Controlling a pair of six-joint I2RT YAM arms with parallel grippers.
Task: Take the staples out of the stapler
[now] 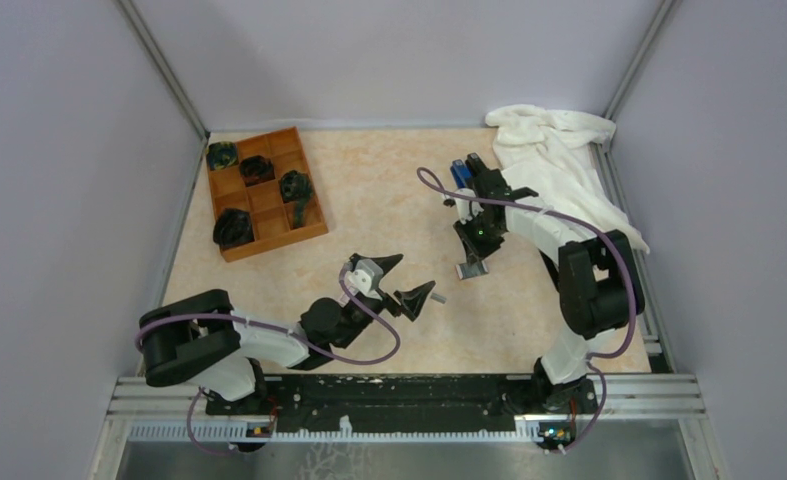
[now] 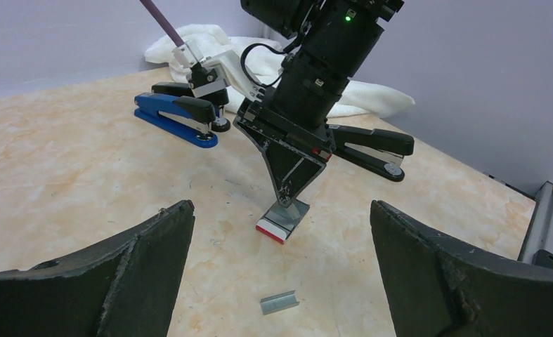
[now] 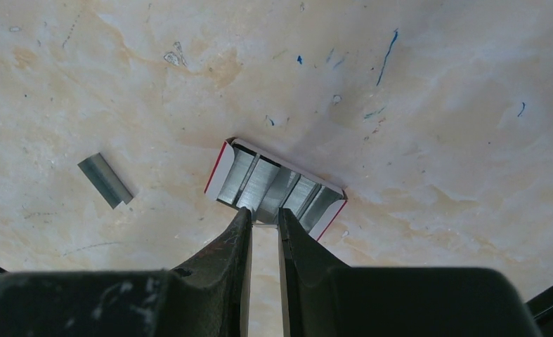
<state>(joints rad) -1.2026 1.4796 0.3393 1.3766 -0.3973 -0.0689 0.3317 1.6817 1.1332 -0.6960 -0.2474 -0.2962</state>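
Note:
A short silvery strip of staples (image 2: 279, 302) lies loose on the table ahead of my left gripper's fingers; it also shows in the right wrist view (image 3: 105, 180) and the top view (image 1: 438, 298). My left gripper (image 1: 404, 282) is open wide and empty, well above the table. My right gripper (image 2: 285, 200) points down into a small white-and-red card box (image 3: 273, 186) of staple strips. Its fingers (image 3: 235, 232) stand a strip's width apart around one strip there. A slim black stapler (image 2: 368, 144) lies shut behind the right arm.
A blue stapler (image 2: 175, 116) lies at the back with another black stapler (image 2: 182, 90) behind it. A white cloth (image 1: 554, 150) is at the back right. An orange compartment tray (image 1: 269, 236) with dark objects stands at the back left. Walls enclose the table.

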